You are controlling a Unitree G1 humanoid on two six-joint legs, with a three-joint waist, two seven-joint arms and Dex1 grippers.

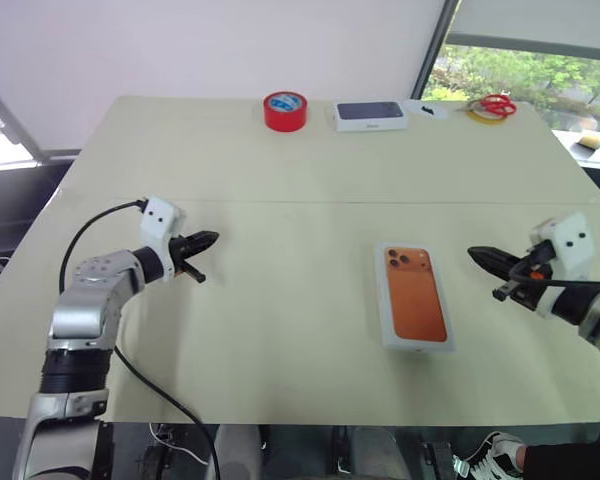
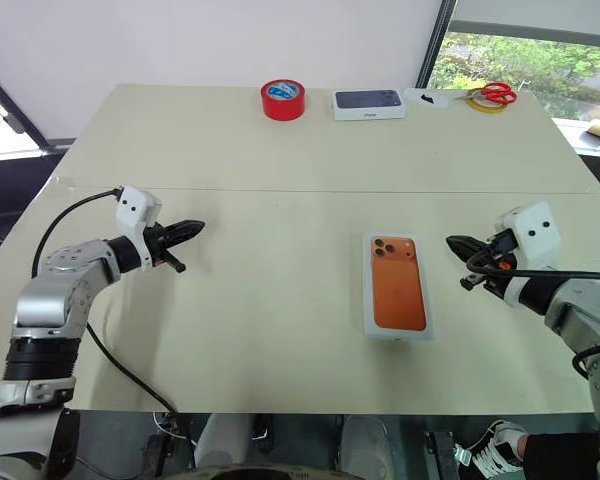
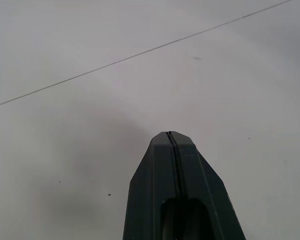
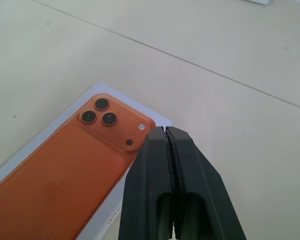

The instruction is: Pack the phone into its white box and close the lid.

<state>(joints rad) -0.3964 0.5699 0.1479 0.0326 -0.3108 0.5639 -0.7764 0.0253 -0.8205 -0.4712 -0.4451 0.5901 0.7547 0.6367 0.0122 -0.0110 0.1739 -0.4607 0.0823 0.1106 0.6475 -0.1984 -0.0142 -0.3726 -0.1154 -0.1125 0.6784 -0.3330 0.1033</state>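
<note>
Lid (image 1: pixel 416 297), orange phone picture up, lies flat just left of the right gripper (image 1: pixel 477 254). Both grippers are closed and empty; left gripper (image 1: pixel 208 240) sits well apart from it.

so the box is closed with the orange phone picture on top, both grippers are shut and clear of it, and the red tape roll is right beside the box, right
Not quite: the red tape roll is not beside the box; it sits at the table's far edge, next to the dark-blue-topped box, as the left eye view shows. The rest holds: lid on, left gripper and right gripper shut and clear.
</note>
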